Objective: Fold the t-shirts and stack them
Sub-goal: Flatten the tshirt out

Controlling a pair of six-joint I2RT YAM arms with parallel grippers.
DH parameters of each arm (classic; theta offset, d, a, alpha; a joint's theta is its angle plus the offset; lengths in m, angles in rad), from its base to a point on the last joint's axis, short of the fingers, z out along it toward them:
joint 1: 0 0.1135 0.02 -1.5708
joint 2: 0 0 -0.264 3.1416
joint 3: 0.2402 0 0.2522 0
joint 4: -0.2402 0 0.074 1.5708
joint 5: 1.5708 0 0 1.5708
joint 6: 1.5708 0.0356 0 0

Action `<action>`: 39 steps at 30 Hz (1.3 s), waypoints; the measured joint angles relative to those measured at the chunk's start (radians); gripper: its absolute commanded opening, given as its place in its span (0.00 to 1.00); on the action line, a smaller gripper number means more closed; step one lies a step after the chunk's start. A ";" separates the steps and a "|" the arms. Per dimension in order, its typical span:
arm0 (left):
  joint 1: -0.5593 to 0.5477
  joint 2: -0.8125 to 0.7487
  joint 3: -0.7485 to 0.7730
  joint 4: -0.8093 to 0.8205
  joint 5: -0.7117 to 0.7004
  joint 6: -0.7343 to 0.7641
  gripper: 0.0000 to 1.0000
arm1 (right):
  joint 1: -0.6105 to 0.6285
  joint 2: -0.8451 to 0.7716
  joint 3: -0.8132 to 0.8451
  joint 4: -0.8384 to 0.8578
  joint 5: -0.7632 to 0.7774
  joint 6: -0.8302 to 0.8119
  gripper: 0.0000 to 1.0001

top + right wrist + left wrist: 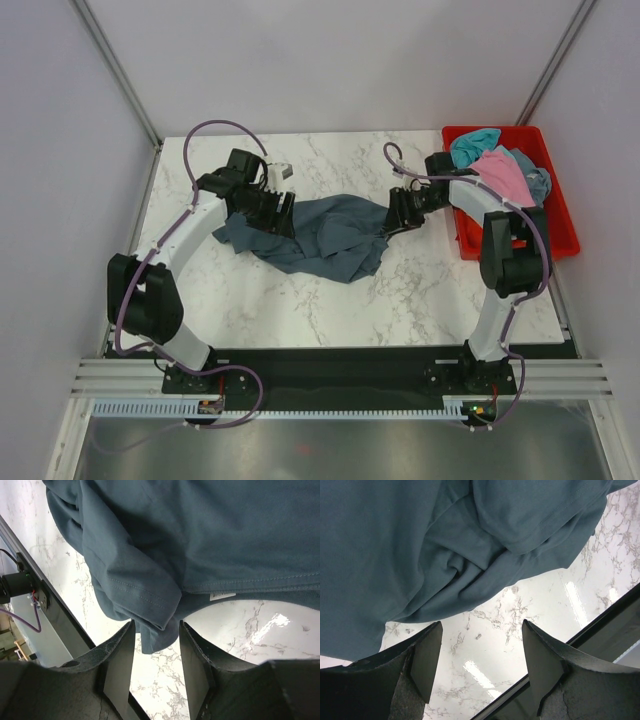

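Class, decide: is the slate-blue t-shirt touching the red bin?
Apart. The top view shows bare marble table between the slate-blue t-shirt and the red bin.

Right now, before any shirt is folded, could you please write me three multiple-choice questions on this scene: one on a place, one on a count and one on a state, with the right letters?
1. Where is the dark slate-blue cloth t-shirt?
A) hanging off the near edge
B) crumpled on the white marble table
C) folded on a stack

2. How many shirts lie outside the red plastic bin?
A) one
B) two
C) four

3. How is the left gripper?
A) open, nothing between its fingers
B) shut on a sleeve
C) shut on a rim

Answers:
1 B, since it spreads in folds over the marble mid-table.
2 A, since only the slate-blue one is outside.
3 A, since the left wrist view shows its fingers apart over bare marble.
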 measured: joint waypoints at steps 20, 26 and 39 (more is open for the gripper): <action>0.000 0.004 0.000 0.000 -0.003 0.000 0.72 | 0.000 0.061 0.035 0.003 -0.018 0.009 0.26; -0.001 0.012 0.000 0.000 -0.013 0.000 0.72 | 0.000 0.066 0.045 0.008 -0.026 0.014 0.31; -0.002 0.012 0.000 0.000 -0.027 0.000 0.72 | 0.000 0.066 0.032 0.009 -0.026 0.015 0.38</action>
